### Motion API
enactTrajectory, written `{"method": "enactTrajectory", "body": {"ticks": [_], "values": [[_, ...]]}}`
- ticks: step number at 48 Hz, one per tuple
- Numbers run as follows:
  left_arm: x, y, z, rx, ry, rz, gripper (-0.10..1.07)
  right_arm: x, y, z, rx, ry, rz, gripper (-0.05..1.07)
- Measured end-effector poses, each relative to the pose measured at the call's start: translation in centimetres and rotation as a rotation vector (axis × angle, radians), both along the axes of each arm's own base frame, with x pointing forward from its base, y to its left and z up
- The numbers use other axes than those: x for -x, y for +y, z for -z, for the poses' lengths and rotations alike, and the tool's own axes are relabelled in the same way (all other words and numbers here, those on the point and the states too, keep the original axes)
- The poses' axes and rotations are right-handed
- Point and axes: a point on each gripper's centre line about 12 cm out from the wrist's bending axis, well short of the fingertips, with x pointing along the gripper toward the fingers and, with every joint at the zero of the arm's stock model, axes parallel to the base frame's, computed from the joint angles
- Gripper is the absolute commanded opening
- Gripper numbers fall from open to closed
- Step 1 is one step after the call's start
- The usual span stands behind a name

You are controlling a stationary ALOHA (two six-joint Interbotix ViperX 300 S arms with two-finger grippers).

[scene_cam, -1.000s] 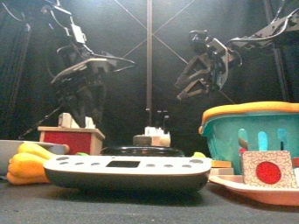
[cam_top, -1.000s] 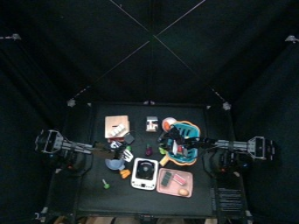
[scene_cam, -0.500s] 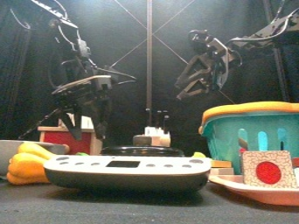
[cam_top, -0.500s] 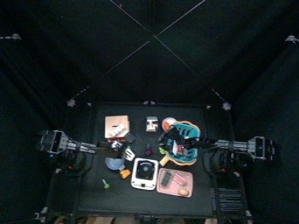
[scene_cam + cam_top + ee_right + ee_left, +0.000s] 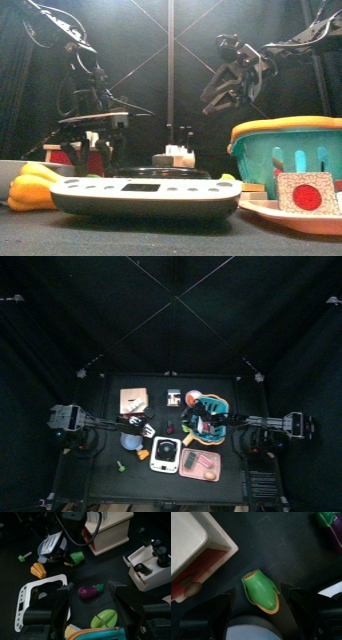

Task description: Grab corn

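The corn [image 5: 261, 591] is a small cob in a green husk with a yellow rim, lying on the black table. It also shows in the right wrist view [image 5: 77, 557]. My left gripper [image 5: 264, 614] is open and low over it, with one jaw on each side and not touching. In the front view the left gripper [image 5: 91, 140] hangs just above the table at the left; in the top view it [image 5: 139, 429] is left of centre. My right gripper [image 5: 93, 609] is open and empty, held high above the teal basket [image 5: 287, 150].
A red-and-white box [image 5: 191, 552] stands close beside the corn. A grey bowl [image 5: 131, 443], a white toy stove, a purple eggplant [image 5: 88, 591], a yellow vegetable [image 5: 34, 187], a pink tray [image 5: 199, 464] and a knife block [image 5: 174, 396] crowd the table.
My left arm has come down from high up to just above the table, over the corn. The right arm has not moved.
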Motion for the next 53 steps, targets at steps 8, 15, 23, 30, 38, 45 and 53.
{"method": "enactTrajectory", "body": {"ticks": [8, 15, 23, 30, 38, 45, 53], "values": [[-0.1, 0.1, 0.6, 0.009, 0.001, -0.002, 1.02, 0.0, 0.0, -0.1, 0.002, -0.001, -0.001, 0.91], [-0.6, 0.3, 1.2, 0.025, -0.023, 0.002, 1.01, 0.0, 0.0, 0.0, 0.001, 0.000, -0.001, 0.91], [-0.9, 0.5, 1.7, 0.038, -0.036, 0.002, 0.98, 0.0, -0.1, -0.1, 0.003, -0.001, 0.000, 0.91], [-1.0, 0.7, 1.8, 0.041, -0.039, -0.003, 0.89, 0.0, -0.1, -0.1, 0.002, -0.001, 0.001, 0.91], [-0.9, 0.7, 1.9, 0.045, -0.037, -0.007, 0.80, 0.0, -0.1, -0.1, 0.003, -0.002, 0.000, 0.91], [-0.7, 0.6, 2.0, 0.052, -0.031, -0.011, 0.76, 0.0, -0.1, -0.1, 0.003, -0.001, 0.000, 0.91], [-0.7, 0.6, 1.7, 0.052, -0.034, -0.006, 0.75, 0.0, -0.1, -0.1, 0.003, -0.001, 0.000, 0.91]]}}
